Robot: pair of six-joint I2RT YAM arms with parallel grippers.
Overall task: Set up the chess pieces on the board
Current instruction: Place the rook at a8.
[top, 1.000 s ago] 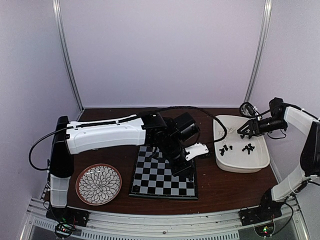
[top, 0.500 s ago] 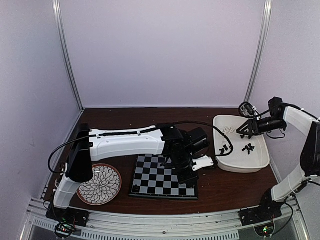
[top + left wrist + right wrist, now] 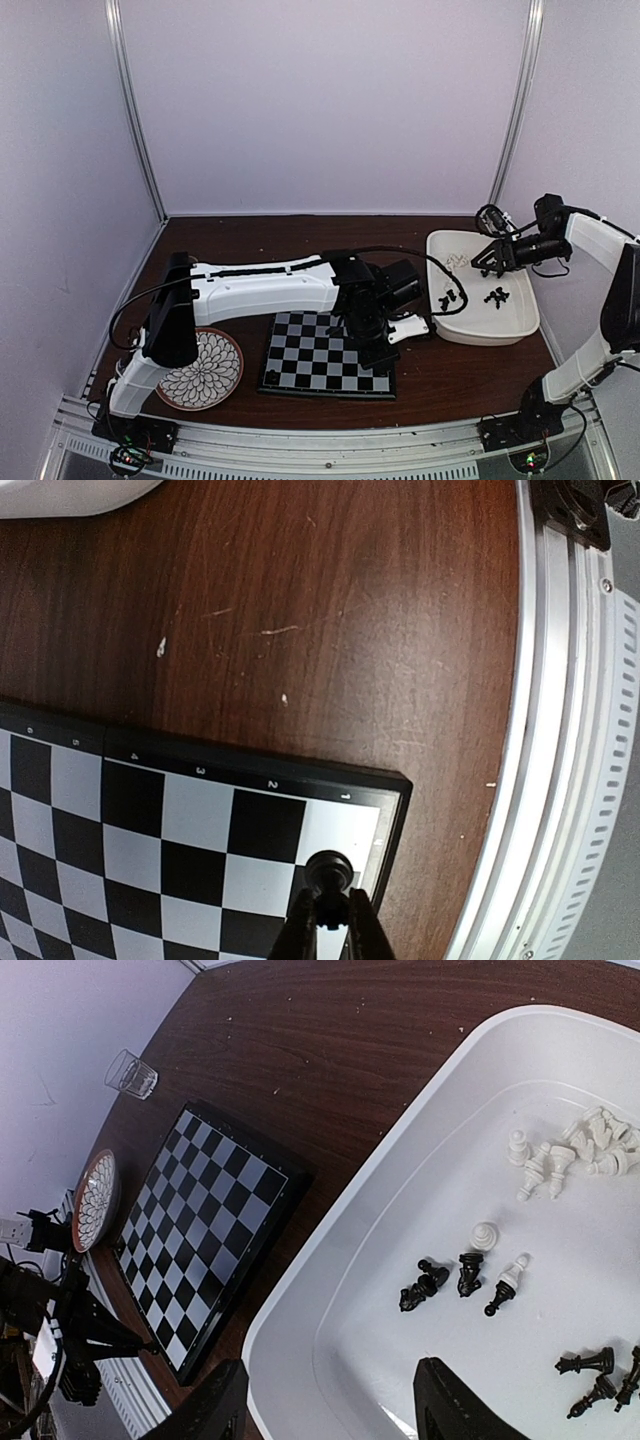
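Observation:
The board [image 3: 310, 362] lies at the table's near middle, and a black piece stands on its near left corner square. My left gripper [image 3: 384, 352] hangs over its near right corner, shut on a black chess piece [image 3: 329, 872]. In the left wrist view the piece's round head shows just past the fingertips [image 3: 300, 930], above the corner squares of the board [image 3: 150, 820]. My right gripper [image 3: 490, 258] hovers open over the white tub [image 3: 478, 325]. Its fingers [image 3: 205, 1405] hold nothing. In the tub lie black chess pieces [image 3: 425, 1285] and white chess pieces [image 3: 560, 1155].
A round flower-patterned plate [image 3: 205, 370] sits left of the board, partly under the left arm. A small glass [image 3: 131, 1073] stands on the table beyond the board. The metal rail [image 3: 560, 780] runs along the table's near edge, close to the board's corner.
The left arm has swung to the right and stretched out, carrying the black piece from the board's right side toward its near right corner. The right gripper has hardly moved.

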